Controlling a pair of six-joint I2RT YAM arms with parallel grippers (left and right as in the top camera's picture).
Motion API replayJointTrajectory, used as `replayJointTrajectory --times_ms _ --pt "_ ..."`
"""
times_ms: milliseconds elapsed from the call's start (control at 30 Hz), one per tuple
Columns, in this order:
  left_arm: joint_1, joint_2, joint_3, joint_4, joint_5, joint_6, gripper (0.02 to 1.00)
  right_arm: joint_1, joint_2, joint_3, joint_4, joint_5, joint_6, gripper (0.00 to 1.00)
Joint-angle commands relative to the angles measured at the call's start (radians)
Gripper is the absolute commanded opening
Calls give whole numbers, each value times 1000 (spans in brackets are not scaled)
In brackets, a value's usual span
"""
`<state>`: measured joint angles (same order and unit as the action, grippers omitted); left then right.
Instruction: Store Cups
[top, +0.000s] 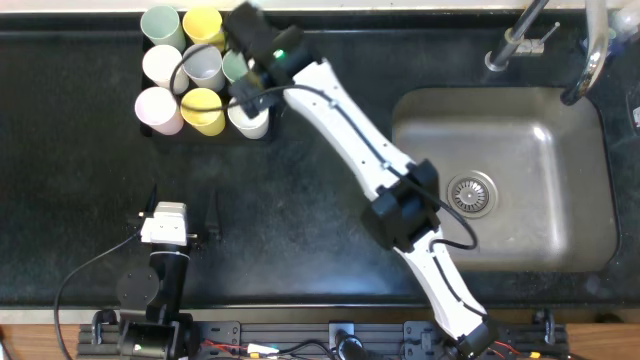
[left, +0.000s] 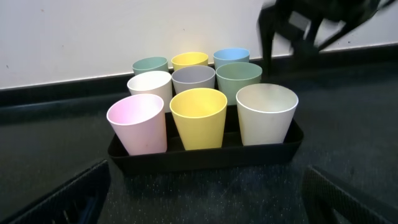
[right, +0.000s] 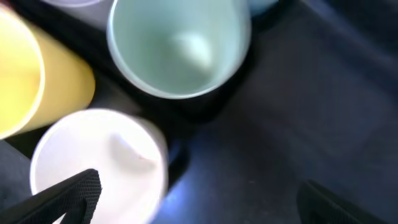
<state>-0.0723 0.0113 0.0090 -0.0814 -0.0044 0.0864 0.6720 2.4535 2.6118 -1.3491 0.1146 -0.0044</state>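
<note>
Nine plastic cups, all upright in the black plastic tray (left: 205, 158), so I'd call this one basically done. Nearest me, the left gripper (top: 184, 208) sits well above the dark speckled countertop (top: 300, 200) at about 9 o'clock, fingers spread wide with nothing in them.

Next out is the tray's front row: pale pink plastic cup (left: 138, 122), yellow plastic cup (left: 198, 116), cream plastic cup (left: 266, 112). Behind those are the white cup (left: 150, 84), grey cup (left: 193, 79) and sage green cup (left: 239, 76). Against the wall are the darker green cup (left: 150, 65), second yellow cup (left: 189, 60) and light blue cup (left: 231, 56).

The whole tray sits at 11 o'clock on the counter. The right gripper (right: 199, 183) hovers over its 5 o'clock corner, just above the cream one, spread wide and empty. Every slot looks filled, so my guess is all that's left is backing that arm off.
</note>
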Motion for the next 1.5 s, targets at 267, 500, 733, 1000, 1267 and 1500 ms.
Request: replayJointTrajectory --times_ms 267,500,733,1000,1267,1500 --pt "0 -8 -1 -3 -4 22 998 -407 -606 -201 -143 33 204 998" --pt "0 -8 -1 -3 -4 22 998 -536 -1151 -1028 76 63 211 998" --pt "0 -8 -1 -3 -4 22 998 -537 -1650 -1785 785 219 206 998" --pt "0 -8 -1 -3 -4 22 998 -544 -2090 -2227 1492 376 207 998" --pt "0 -8 -1 -3 -4 22 998 -543 -2282 -2448 1486 376 207 998" --pt "0 -8 -1 -3 -4 22 996 -542 -2321 -2557 1488 376 207 996"
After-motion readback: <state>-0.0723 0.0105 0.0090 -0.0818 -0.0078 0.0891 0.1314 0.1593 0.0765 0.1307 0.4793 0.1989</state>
